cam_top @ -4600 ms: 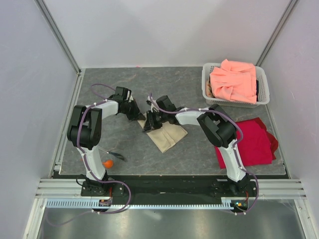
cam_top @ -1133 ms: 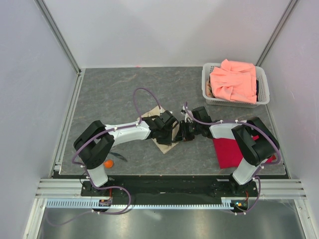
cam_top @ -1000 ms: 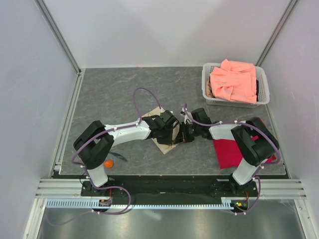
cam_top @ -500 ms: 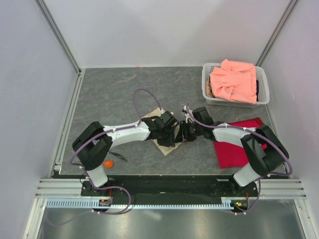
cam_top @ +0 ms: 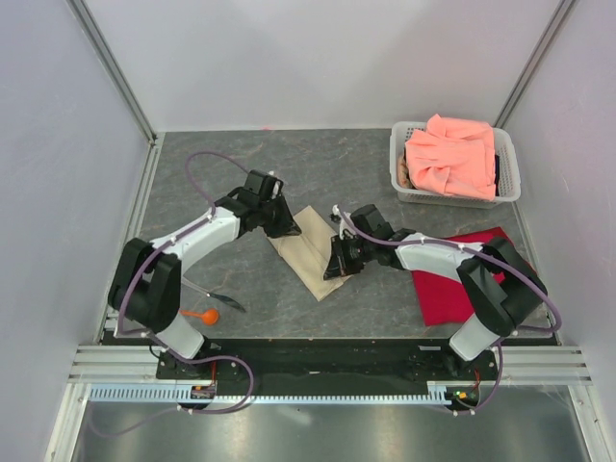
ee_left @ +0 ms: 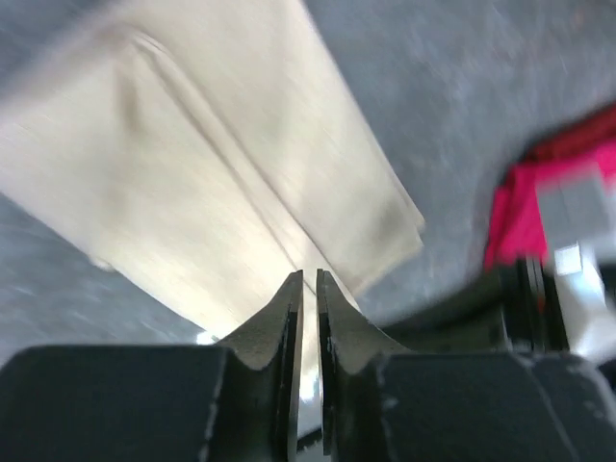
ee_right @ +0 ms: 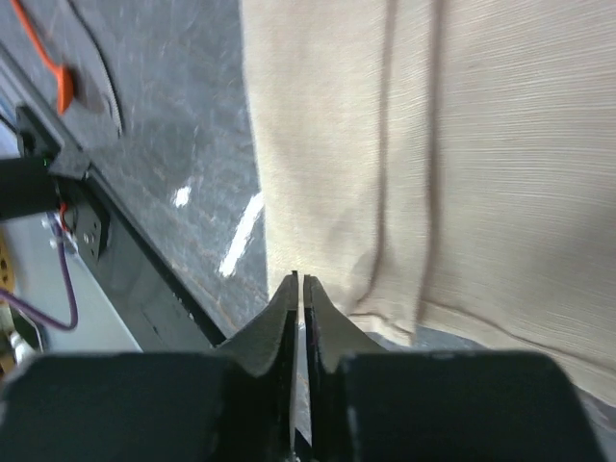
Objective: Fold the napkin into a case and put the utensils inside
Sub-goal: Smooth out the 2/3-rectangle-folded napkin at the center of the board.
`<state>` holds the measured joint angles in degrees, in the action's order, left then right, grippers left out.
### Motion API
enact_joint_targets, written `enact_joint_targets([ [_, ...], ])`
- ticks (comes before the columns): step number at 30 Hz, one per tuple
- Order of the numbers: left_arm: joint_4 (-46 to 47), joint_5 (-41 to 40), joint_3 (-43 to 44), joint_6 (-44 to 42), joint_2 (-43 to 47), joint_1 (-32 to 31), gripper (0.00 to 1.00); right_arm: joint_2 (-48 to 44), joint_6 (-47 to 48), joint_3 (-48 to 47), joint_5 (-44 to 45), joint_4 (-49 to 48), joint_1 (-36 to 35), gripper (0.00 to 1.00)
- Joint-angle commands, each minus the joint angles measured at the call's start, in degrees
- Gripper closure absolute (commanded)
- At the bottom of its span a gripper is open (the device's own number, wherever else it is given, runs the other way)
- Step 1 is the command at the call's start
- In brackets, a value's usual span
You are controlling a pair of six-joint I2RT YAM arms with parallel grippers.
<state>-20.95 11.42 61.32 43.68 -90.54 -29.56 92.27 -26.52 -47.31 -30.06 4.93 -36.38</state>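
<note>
The beige-tan napkin (cam_top: 310, 252) lies flat on the dark table as a long narrow folded strip, running diagonally, with lengthwise creases in both wrist views (ee_left: 221, 183) (ee_right: 462, 144). My left gripper (cam_top: 284, 229) (ee_left: 309, 274) hangs at the strip's far left end, jaws nearly together with nothing between them. At the strip's right edge near its front end, my right gripper (cam_top: 335, 269) (ee_right: 299, 279) stands the same way, a thin slit and nothing held. The orange spoon (cam_top: 202, 315) (ee_right: 60, 85) and the thin dark utensil (cam_top: 219, 300) lie by the left arm's base.
A bright red cloth (cam_top: 481, 279) (ee_left: 539, 192) lies flat under the right arm. The white basket (cam_top: 397, 164) at the back right holds a salmon-pink cloth (cam_top: 452, 154). Metal rails edge the table left and front.
Both grippers opened over the napkin's middle, let it go and closed again. The left arm swung back to the strip's far end; the right drew slightly left. The strip now lies uncovered.
</note>
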Motion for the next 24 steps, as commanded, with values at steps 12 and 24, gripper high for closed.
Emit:
enact_joint_targets([
  [12, 5.31, 5.02, 10.92, -4.83, -19.58, 7.76, 0.91, 3.97, -0.11, 0.9, -0.7, -3.26, -2.03, 1.0],
  [24, -0.75, 1.24, 19.54, -12.21, -28.03, 8.03, 0.93, 3.81, -0.81, 4.95, 2.2, -5.37, -2.2, 1.0],
])
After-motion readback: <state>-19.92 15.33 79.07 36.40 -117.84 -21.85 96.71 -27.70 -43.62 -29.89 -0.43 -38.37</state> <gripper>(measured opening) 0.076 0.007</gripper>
